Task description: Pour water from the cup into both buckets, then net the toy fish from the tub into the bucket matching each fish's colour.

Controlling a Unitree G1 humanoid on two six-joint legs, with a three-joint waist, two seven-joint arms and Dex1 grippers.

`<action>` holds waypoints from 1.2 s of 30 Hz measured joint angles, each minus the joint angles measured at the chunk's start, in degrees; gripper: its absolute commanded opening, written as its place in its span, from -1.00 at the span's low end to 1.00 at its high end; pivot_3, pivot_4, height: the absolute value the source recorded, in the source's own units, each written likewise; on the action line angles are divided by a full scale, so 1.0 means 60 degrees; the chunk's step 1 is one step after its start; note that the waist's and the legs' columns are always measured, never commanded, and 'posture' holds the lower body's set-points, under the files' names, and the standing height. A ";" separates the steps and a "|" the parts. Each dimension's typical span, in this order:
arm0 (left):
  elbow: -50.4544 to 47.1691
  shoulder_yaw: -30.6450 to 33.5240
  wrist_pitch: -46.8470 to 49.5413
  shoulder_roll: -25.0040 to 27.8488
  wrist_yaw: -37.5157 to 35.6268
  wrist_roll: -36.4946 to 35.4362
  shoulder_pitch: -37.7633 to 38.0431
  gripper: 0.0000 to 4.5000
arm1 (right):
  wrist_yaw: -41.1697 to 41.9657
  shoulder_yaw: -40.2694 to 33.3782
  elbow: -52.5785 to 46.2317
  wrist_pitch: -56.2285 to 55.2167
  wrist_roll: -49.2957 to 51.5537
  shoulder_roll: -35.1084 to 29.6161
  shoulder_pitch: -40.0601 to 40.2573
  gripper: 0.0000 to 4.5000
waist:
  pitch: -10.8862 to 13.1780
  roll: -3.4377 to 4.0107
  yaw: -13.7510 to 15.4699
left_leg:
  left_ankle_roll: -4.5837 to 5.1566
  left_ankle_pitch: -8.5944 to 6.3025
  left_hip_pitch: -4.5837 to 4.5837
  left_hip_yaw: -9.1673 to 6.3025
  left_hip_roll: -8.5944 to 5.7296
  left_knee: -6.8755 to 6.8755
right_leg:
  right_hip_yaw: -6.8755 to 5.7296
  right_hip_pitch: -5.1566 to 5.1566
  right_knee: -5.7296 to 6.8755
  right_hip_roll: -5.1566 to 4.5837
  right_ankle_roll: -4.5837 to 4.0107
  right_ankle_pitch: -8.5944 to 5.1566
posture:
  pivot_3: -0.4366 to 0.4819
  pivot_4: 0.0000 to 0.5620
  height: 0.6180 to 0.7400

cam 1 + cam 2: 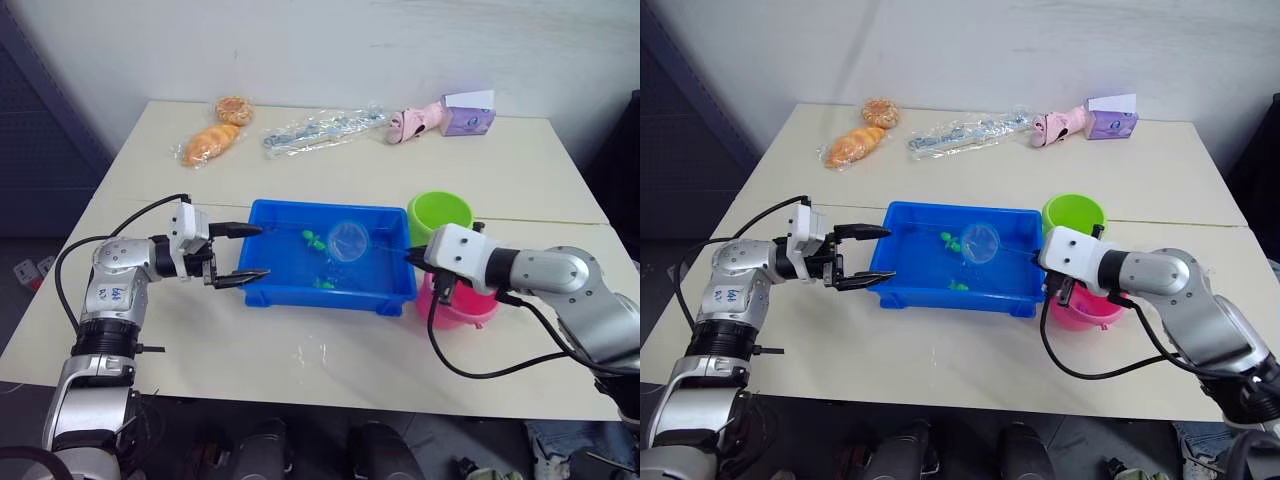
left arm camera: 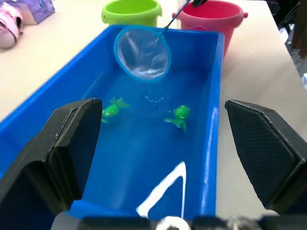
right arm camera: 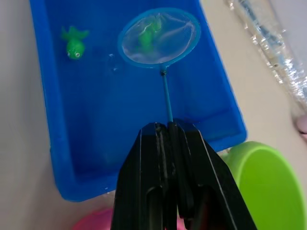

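A shallow rectangular bright blue plastic tub (image 1: 268, 293) is sitting on the pale surface (image 1: 330, 350), holding water and small green plastic toy fish (image 2: 180, 113). A round blue-rimmed mesh net (image 3: 159, 36) on a thin stick is hanging tilted above the water. A lime green plastic bucket (image 1: 440, 214) and a pink plastic bucket (image 1: 460, 305) are standing upright just beside the tub's right end, green behind pink.

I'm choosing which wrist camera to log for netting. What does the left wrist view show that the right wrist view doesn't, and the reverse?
Left wrist view alone: the left gripper, open at the tub's end, and a fuller view of the pink bucket.

Right wrist view alone: the right gripper shut on the net's thin handle, and a clear plastic wrapper.

Both: the blue tub, the net held above the water, two green fish, and the green bucket.
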 measured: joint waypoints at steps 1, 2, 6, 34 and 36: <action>-0.0035 -0.0001 0.0043 0.0043 -0.0011 0.0000 0.0071 0.97 | 0.0131 0.0247 0.0109 0.0028 -0.0230 0.0020 -0.0188 -1.00 | 0.0000 0.0000 -0.0024 | -0.0001 0.0001 0.0000 0.0001 0.0000 -0.0001 | 0.0000 -0.0004 0.0001 0.0001 0.0000 0.0000 | -0.05 -0.47 1.00; -0.0114 0.0001 0.0084 0.0103 -0.0015 0.0000 0.0134 0.97 | 0.0287 0.0465 0.0211 0.0034 -0.0475 0.0053 -0.0308 -1.00 | 0.0000 0.0000 -0.0049 | -0.0004 0.0002 -0.0002 0.0001 0.0001 -0.0002 | -0.0001 -0.0007 0.0002 0.0003 0.0000 0.0000 | -0.05 -0.47 1.00; -0.0366 0.0129 0.0158 0.0437 -0.0020 -0.0002 0.0312 0.97 | 0.0727 0.1000 0.0671 -0.0028 -0.1058 0.0403 -0.0598 -1.00 | 0.0000 0.0000 -0.0113 | -0.0005 0.0003 0.0001 0.0006 0.0002 -0.0002 | 0.0001 -0.0007 0.0008 0.0005 0.0000 0.0000 | -0.05 -0.47 1.00; -0.1226 0.0442 0.1011 0.0706 0.0264 -0.0145 0.1090 0.97 | 0.1342 -0.0589 0.0656 0.3042 0.0782 0.2906 -0.0999 -1.00 | 0.0000 0.0000 -0.0111 | -0.0008 0.0003 0.0000 0.0006 0.0006 -0.0013 | 0.0005 -0.0018 0.0016 0.0008 0.0000 0.0000 | -0.05 -0.47 1.00; -0.1426 0.0452 0.1295 0.0620 0.0404 -0.0327 0.1001 0.97 | 0.1345 -0.1199 0.0310 0.3427 0.1191 0.2620 -0.0837 -1.00 | 0.0000 0.0000 -0.0100 | -0.0007 0.0002 -0.0002 0.0007 0.0005 -0.0014 | 0.0006 -0.0016 0.0012 0.0008 0.0000 0.0000 | -0.05 -0.47 1.00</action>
